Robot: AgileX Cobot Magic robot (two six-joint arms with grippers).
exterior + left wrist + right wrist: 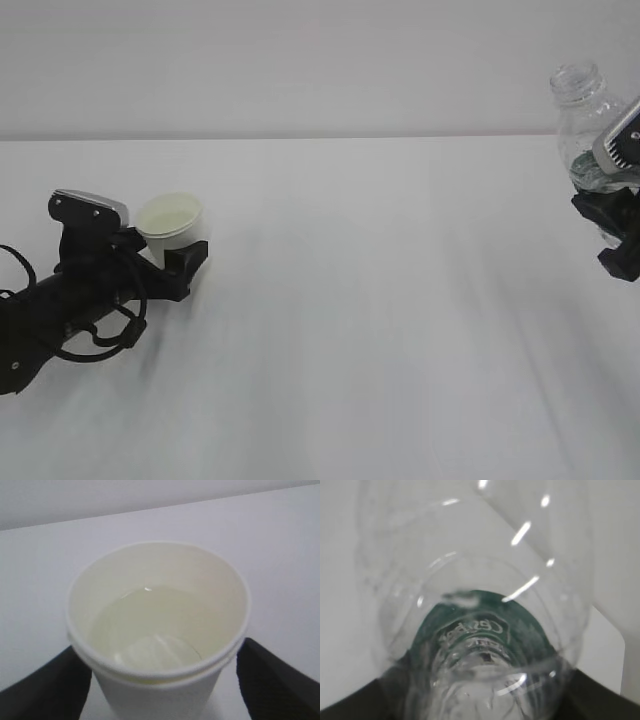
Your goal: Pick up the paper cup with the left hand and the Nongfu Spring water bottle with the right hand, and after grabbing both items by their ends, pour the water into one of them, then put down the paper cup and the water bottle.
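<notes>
The paper cup stands upright on the white table at the left, with pale water in it. My left gripper is open around it. Its black fingers flank the cup wall, with slivers of table showing in between. At the far right my right gripper is shut on the lower part of the Nongfu Spring water bottle and holds it above the table, mouth up and leaning slightly left. In the right wrist view the clear ribbed bottle with its green label fills the frame above the gripper.
The white table stretches between the two arms and ends at a plain pale wall at the back. The left arm's loose black cables loop along the arm above the table at the lower left.
</notes>
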